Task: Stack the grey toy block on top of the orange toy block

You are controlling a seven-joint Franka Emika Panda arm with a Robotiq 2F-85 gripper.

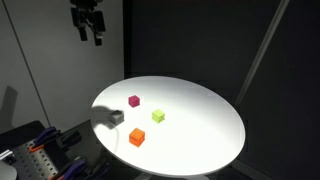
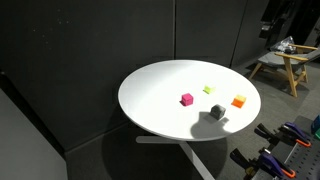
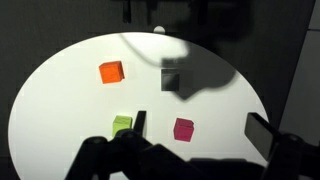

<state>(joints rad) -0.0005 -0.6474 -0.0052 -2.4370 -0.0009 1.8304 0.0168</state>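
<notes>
The grey toy block [image 1: 117, 116] sits near the rim of the round white table [image 1: 200, 125], in shadow; it also shows in the other exterior view [image 2: 217, 112] and in the wrist view [image 3: 172, 77]. The orange toy block [image 1: 137, 138] lies apart from it, seen too in the other exterior view [image 2: 238, 101] and in the wrist view [image 3: 111, 71]. My gripper [image 1: 90, 33] hangs high above the table, open and empty. In the wrist view its fingers [image 3: 196, 125] straddle the magenta cube far below.
A magenta cube [image 1: 134, 100] and a yellow-green cube [image 1: 158, 116] lie near the table's middle. Dark panels surround the table. A cart with tools [image 1: 35, 155] stands beside the table, and a wooden armchair [image 2: 282, 66] stands farther back.
</notes>
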